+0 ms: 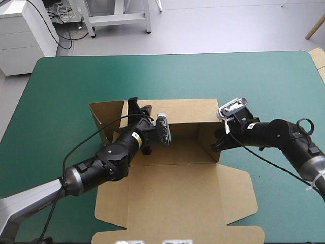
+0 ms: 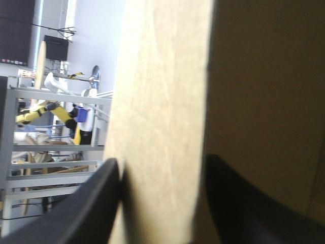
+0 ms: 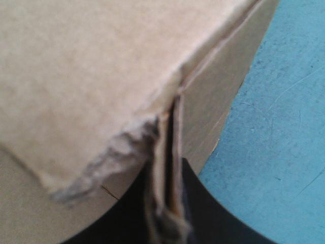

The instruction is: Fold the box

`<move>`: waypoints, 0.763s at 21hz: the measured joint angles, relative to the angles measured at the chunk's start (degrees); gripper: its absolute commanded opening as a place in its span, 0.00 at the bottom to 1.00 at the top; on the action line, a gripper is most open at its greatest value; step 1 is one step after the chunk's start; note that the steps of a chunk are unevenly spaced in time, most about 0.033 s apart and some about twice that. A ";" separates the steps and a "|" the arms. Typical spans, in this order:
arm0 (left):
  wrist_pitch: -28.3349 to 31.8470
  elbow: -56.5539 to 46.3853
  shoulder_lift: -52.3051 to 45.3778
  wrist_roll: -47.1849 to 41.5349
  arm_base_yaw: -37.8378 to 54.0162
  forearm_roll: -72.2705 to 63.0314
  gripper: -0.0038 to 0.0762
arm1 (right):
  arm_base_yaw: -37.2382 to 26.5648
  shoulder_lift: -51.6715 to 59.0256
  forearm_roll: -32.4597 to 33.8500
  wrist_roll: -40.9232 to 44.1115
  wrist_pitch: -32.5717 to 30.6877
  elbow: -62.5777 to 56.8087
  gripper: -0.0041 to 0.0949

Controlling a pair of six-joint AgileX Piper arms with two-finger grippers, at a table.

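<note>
**Brown board, teal-green cover, black claws**

The box (image 1: 172,198) is plain brown with no print. Its flat lid is lighter than the shaded inner walls. In the right wrist view a torn corner shows a pale, greyish frayed edge. The counter (image 1: 66,86) has a uniform teal-green cover without pattern. The left claw (image 1: 138,107) and right claw (image 1: 219,141) have black fingers. The left arm (image 1: 101,168) and right arm (image 1: 284,137) are black with silver-grey segments. The left carries a small yellow label (image 1: 134,135). A strip of pale brown board (image 1: 318,57) shows beyond the counter's right edge.
</note>
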State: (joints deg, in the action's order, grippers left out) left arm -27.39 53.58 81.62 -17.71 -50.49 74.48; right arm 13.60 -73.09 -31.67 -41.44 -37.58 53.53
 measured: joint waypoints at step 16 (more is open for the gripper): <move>-16.90 11.09 1.14 0.59 -19.95 -5.30 0.92 | 0.97 0.18 24.95 27.00 6.24 0.10 0.03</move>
State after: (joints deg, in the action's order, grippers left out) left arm -44.29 64.67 82.77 -17.12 -70.45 69.18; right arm 14.57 -72.91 -6.72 -14.44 -31.34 53.63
